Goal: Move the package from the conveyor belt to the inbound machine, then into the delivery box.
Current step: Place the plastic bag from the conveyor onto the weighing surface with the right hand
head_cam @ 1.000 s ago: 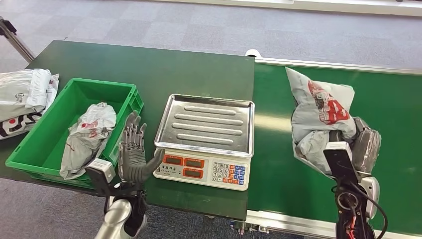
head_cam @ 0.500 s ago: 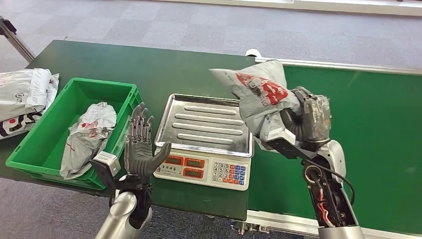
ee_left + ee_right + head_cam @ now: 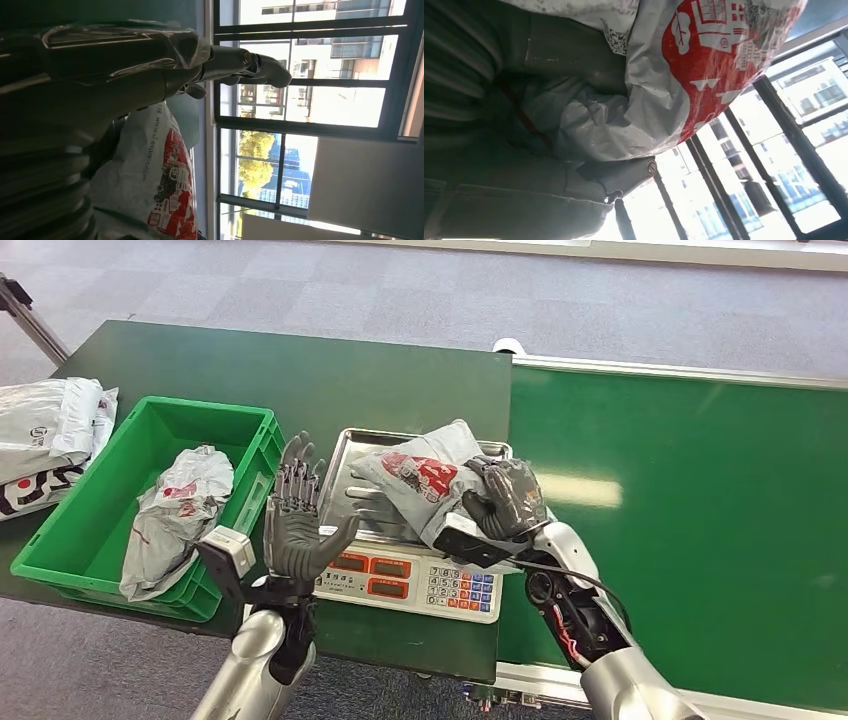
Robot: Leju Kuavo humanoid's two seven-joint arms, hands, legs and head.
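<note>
A grey plastic package with a red print (image 3: 420, 478) lies over the steel tray of the weighing scale (image 3: 360, 510), still gripped by my right hand (image 3: 507, 497). Up close, the right wrist view has the same package (image 3: 704, 65) pressed against that hand's fingers (image 3: 574, 130). My left hand (image 3: 295, 525) is raised upright with its fingers spread, holding nothing, between the scale and the green crate (image 3: 60, 550). In the left wrist view its fingers (image 3: 240, 62) reach out beside the package (image 3: 155, 185). The conveyor belt (image 3: 700, 510) stretches away on the right.
The green crate holds another grey package (image 3: 175, 515). More grey and white bags (image 3: 45, 435) lie on the green table (image 3: 300, 370) left of the crate. The scale's keypad and displays (image 3: 410, 585) face me.
My right hand has carried the package leftward from the belt and down onto the scale tray. My left hand has lifted slightly and shifted right, staying spread.
</note>
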